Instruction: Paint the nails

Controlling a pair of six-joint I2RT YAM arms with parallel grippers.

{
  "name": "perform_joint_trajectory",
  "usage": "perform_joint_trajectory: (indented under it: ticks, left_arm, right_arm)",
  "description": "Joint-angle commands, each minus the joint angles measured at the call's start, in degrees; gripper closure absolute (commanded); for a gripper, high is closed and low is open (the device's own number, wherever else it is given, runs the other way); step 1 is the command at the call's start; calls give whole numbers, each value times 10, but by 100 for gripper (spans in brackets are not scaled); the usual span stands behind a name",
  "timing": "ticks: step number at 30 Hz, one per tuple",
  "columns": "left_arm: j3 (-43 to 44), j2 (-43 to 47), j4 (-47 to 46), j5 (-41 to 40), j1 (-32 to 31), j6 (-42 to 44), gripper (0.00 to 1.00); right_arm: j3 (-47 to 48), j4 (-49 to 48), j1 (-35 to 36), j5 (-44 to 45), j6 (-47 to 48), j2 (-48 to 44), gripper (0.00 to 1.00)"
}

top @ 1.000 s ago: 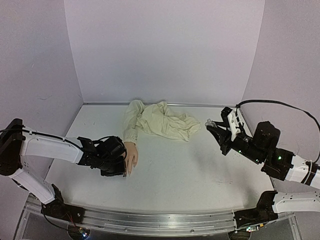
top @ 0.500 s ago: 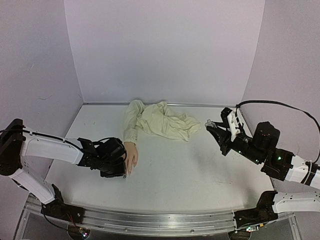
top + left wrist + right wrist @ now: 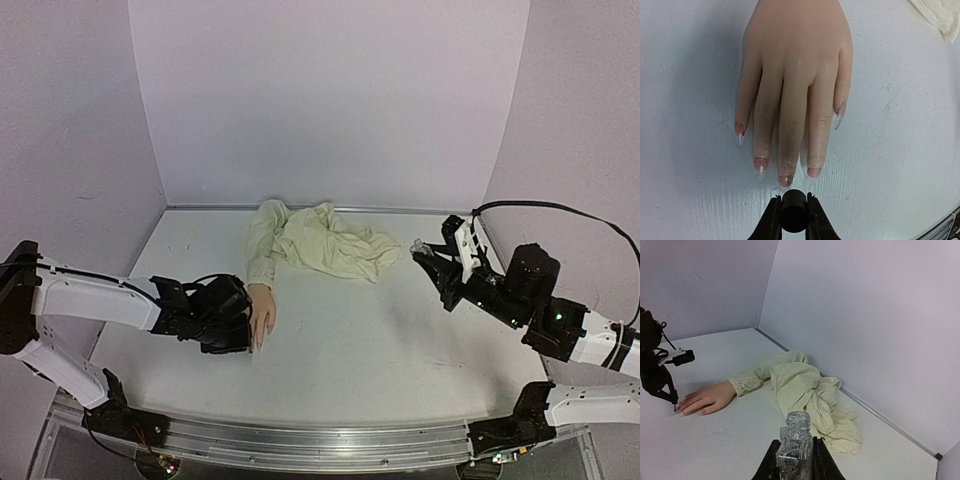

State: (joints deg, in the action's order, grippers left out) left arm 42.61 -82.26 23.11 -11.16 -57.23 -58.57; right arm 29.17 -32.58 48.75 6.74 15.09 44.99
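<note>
We see the mannequin hand (image 3: 795, 75) lying palm down on the white surface (image 3: 400, 340). It is left of the middle and nearer the near edge than the far one, with its fingers pointing toward the near edge. Its nails (image 3: 785, 180) face up. They look pinkish, and several have pale pointed tips; the middle one has a speckled look. The thumb nail is turned sideways toward the surface.

The cream sleeve (image 3: 320, 240) runs from the wrist toward the far edge. There it lies bunched in a loose heap around the middle of that edge.

Our left hand (image 3: 793, 222) is low over the surface just beyond the fingertips, on the near-edge side. Its two fingers are pinching a dark round cap (image 3: 793, 209). In the wrist view the cap sits right below the middle fingertip. From the right wrist view a thin dark tip reaches down beside the fingertips, though we cannot tell whether it touches a nail.

Our right hand (image 3: 794, 460) is raised over the right part of the surface, well apart from the mannequin hand. It is clamped on a small glass bottle (image 3: 796, 440), which stands upright between its fingers with the neck uppermost.
</note>
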Motion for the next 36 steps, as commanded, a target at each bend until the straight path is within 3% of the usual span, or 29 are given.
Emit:
perform_joint_trajectory:
  ticks: [1, 36]
  left_arm:
    - [8, 29, 10, -28, -3, 0, 100]
    - [33, -5, 10, -15, 20, 25, 100]
  right_arm:
    - [2, -46, -4, 0, -8, -3, 100]
    - [1, -47, -7, 2, -7, -6, 100]
